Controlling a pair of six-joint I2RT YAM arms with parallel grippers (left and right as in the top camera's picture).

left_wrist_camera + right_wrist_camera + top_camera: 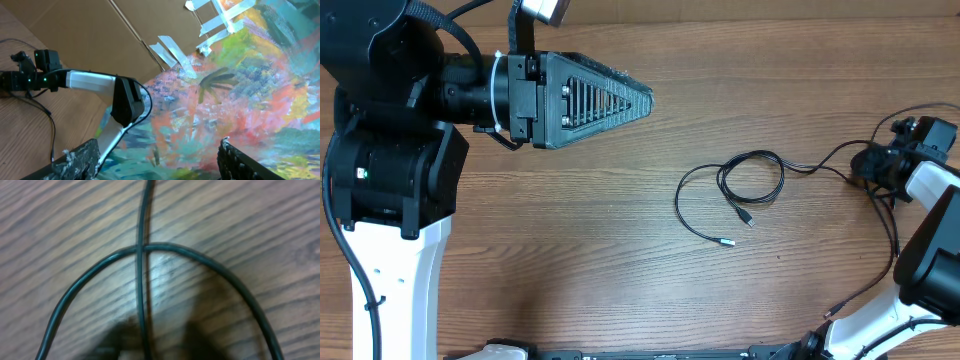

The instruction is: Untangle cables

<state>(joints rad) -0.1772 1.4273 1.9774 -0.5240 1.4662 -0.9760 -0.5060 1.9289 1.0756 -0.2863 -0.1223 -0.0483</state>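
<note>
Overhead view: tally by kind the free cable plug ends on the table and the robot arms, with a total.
Small plug ends of the thin black cables: 2
Black-and-white robot arms: 2
Total: 4

Wooden table (570, 260); looped black cables (756, 153) on it.

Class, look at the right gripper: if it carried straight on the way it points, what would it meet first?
Probably the cables: a thin strand runs right up to the right gripper, and its wrist view shows crossed strands close ahead on the table. Depth is unclear.
</note>
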